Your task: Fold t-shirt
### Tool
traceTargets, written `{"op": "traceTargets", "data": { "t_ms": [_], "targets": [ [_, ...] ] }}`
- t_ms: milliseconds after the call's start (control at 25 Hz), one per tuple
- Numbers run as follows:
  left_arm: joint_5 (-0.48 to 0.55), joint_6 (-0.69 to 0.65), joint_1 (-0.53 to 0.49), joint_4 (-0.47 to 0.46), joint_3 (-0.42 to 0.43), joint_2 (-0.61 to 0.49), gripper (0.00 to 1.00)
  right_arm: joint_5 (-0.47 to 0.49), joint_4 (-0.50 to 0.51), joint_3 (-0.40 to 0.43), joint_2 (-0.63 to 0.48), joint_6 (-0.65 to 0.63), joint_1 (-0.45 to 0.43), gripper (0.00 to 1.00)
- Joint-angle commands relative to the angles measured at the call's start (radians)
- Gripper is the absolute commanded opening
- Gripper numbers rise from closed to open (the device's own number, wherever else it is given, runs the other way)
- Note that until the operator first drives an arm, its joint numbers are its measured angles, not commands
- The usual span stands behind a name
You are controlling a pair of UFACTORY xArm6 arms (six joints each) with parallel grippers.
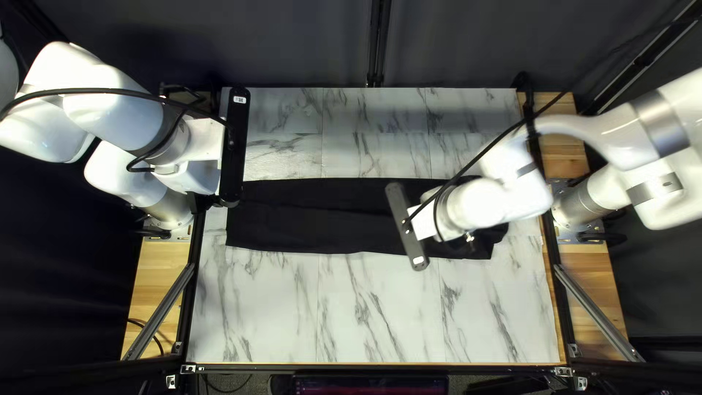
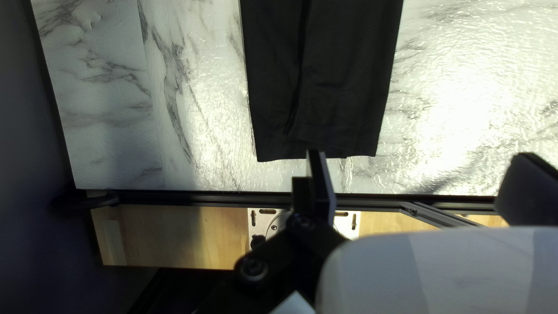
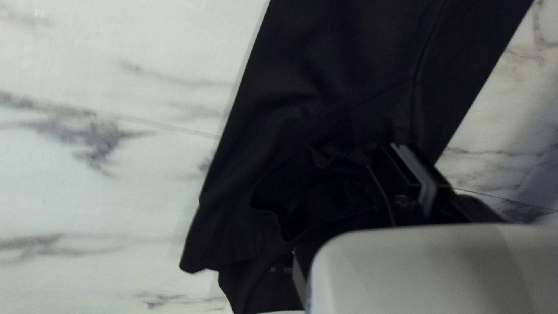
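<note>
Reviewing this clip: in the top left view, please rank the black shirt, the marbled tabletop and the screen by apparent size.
1. Marbled tabletop
2. Black shirt, partly hidden by my right arm
3. Screen

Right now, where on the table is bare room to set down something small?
The table is bare between the shirt and the near edge, and between shirt and curtain. Crowded: where my right arm hangs over the shirt, and at the shirt's other end, close to my left arm.
</note>
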Motion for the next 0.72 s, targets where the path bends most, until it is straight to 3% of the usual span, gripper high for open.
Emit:
{"op": "traceTargets", "data": {
  "t_ms": [40, 80, 200, 360, 480, 720],
  "targets": [
    [0.0, 0.0, 0.0, 0.0, 0.0, 0.0, 1.0, -0.111, 0.07, 0.011, 0.085, -0.139, -0.084, 0.92],
    [0.0, 0.0, 0.0, 0.0, 0.0, 0.0, 1.0, -0.129, 0.08, 0.013, 0.109, -0.16, -0.106, 0.99],
    [0.0, 0.0, 0.0, 0.0, 0.0, 0.0, 1.0, -0.113, 0.046, 0.043, 0.077, -0.091, -0.092, 1.0],
    [0.0, 0.0, 0.0, 0.0, 0.0, 0.0, 1.0, -0.004, -0.088, 0.084, -0.002, 0.186, 0.04, 1.0],
    [0.0, 0.0, 0.0, 0.0, 0.0, 0.0, 1.0, 0.108, -0.129, 0.06, 0.012, 0.34, 0.152, 1.0],
    [0.0, 0.0, 0.0, 0.0, 0.0, 0.0, 1.0, 0.196, -0.138, 0.021, 0.086, 0.438, 0.258, 1.0]
  ]
}}
